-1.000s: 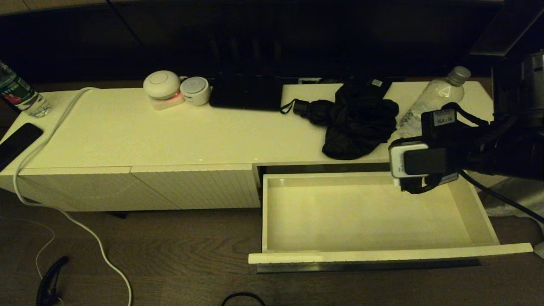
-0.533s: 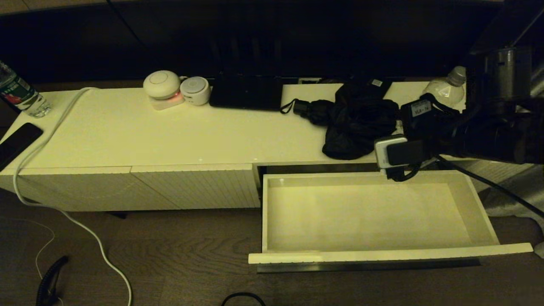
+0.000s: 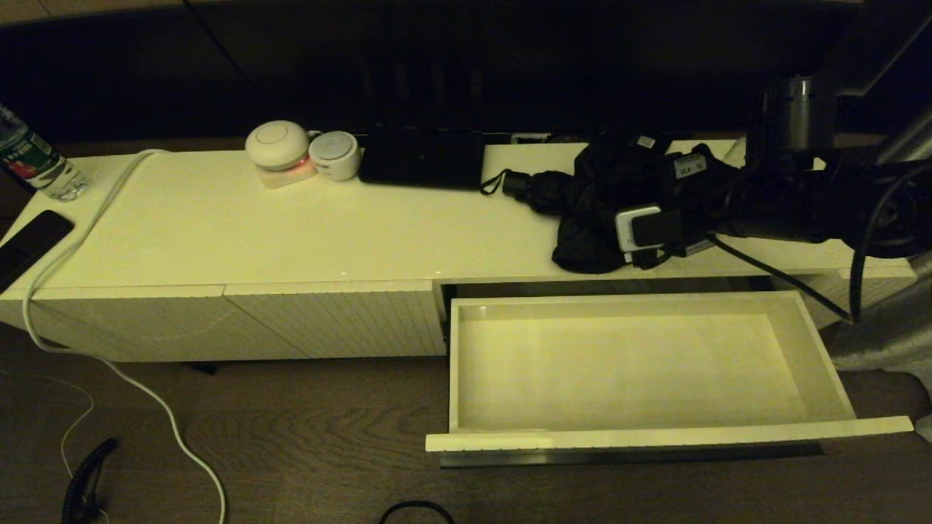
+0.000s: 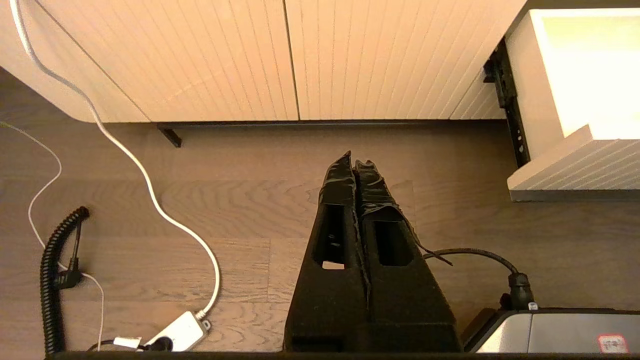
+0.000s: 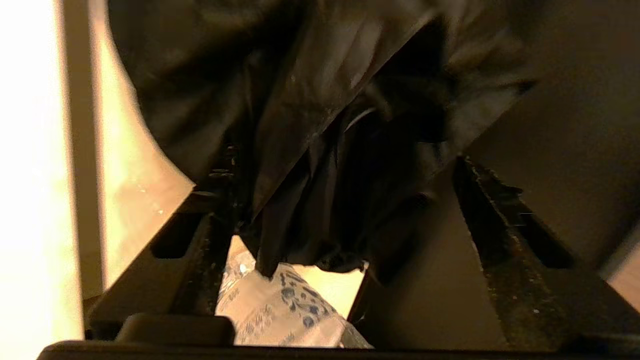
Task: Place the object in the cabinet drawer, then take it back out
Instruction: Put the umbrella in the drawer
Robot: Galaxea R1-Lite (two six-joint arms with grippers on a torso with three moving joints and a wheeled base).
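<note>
**Drawer open; crowding on the cabinet top's right end**

You have the pulled-out cabinet drawer (image 3: pixel 626 364) bare inside, open from above. On the cabinet top (image 3: pixel 218 233), the black umbrella (image 3: pixel 611 211) fills the right gripper's (image 5: pixel 340 210) spread fingers, a plastic bottle (image 5: pixel 285 305) just behind. The front of the middle stretch is free.

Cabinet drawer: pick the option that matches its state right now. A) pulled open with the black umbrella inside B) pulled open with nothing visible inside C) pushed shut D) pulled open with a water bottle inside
B: the cabinet drawer stands pulled out with a bare interior, while the black umbrella lies on the cabinet top.
</note>
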